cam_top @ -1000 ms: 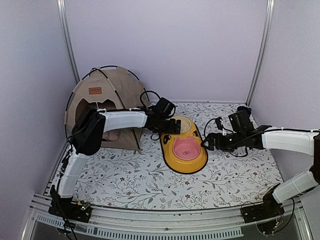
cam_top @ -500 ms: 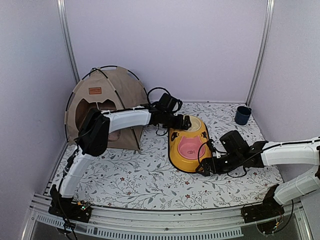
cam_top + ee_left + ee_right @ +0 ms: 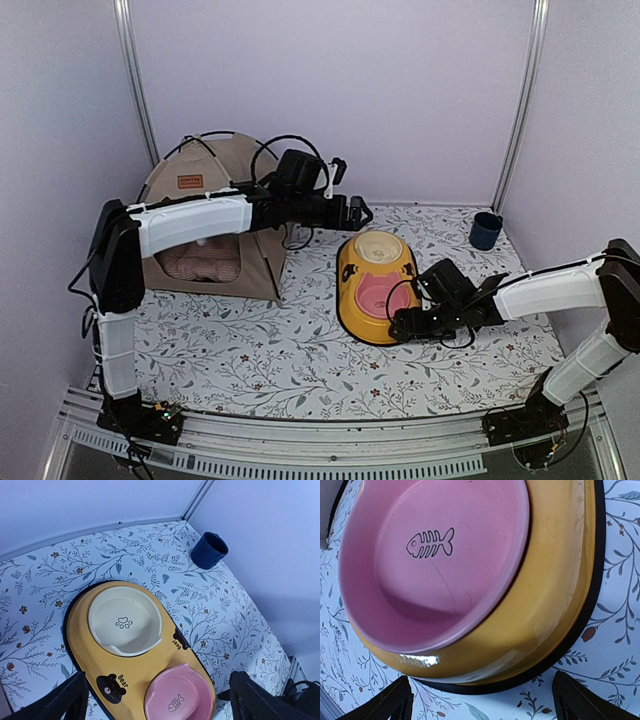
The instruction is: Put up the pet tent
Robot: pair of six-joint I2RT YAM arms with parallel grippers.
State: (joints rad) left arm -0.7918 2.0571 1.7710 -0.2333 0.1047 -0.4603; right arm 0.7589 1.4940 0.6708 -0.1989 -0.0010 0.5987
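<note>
Behind left arm [image 3: 190, 222], pet tent [image 3: 235, 165] doorway partly hidden; left gripper [image 3: 358, 212], right gripper [image 3: 398, 327] both spread wide.

You have one pet tent [image 3: 215, 165], one cushion [image 3: 205, 262] (tucked inside it), one yellow bowl stand [image 3: 145, 667] carrying two bowls, a cream bowl [image 3: 125, 627] and a pink bowl [image 3: 177, 697], and one dark blue cup [image 3: 486, 230].

Left arm [image 3: 190, 222] stretches out raised, right arm [image 3: 545, 290] low, both jaws apparently spread wide.

White-shelled arms [image 3: 190, 222] with black joints [image 3: 118, 268] and bases [image 3: 140, 416].
</note>
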